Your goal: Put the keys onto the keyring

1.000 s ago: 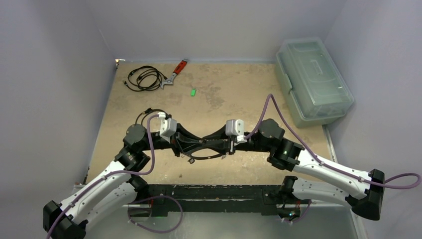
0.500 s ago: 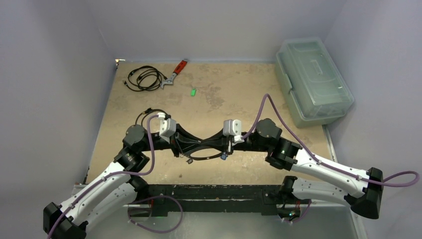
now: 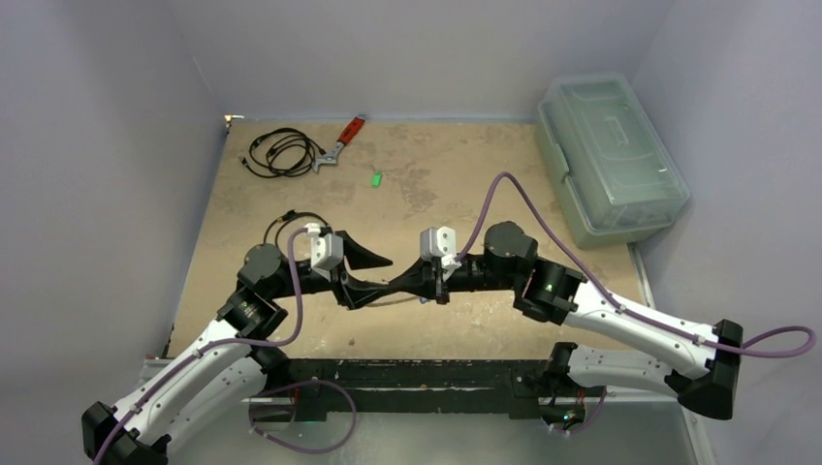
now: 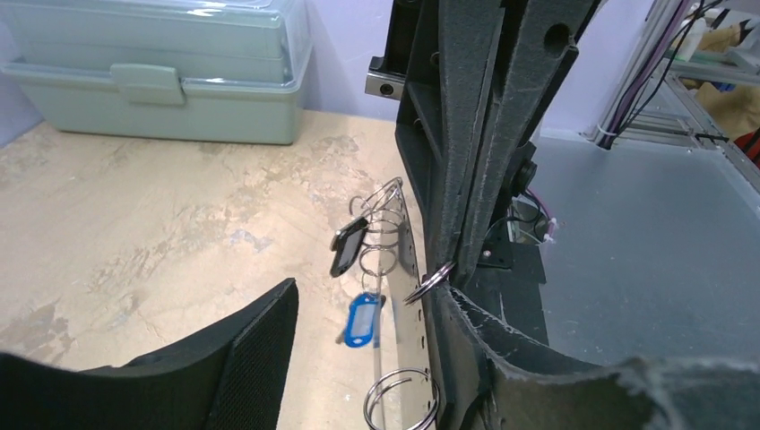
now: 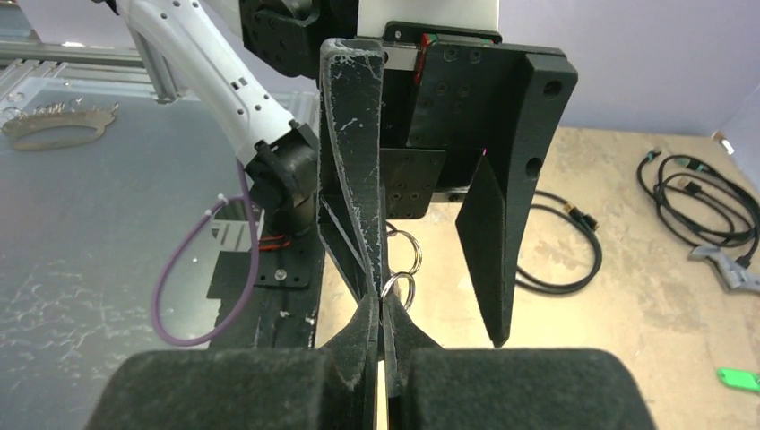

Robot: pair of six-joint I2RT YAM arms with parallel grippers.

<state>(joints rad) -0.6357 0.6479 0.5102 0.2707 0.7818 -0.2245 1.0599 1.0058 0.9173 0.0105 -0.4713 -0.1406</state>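
Near the middle of the table, my right pincer (image 5: pixel 380 322) is pinched tight on the big thin grey metal keyring (image 4: pixel 409 260). My left pincer (image 3: pixel 384 274) stands wide open just beside it. A tiny blue-tagged key (image 4: pixel 360 320) and a tiny dark-tagged key (image 4: pixel 346 249) hang from the ring. Far off, a tiny green-tagged key (image 3: pixel 375 178) lies on the tan table (image 3: pixel 465 184), near a red-handled wrench (image 3: pixel 341 140).

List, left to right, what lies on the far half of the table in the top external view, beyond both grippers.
black cable coil → red-handled wrench → green-tagged key → clear lidded box, at the table's right edge.
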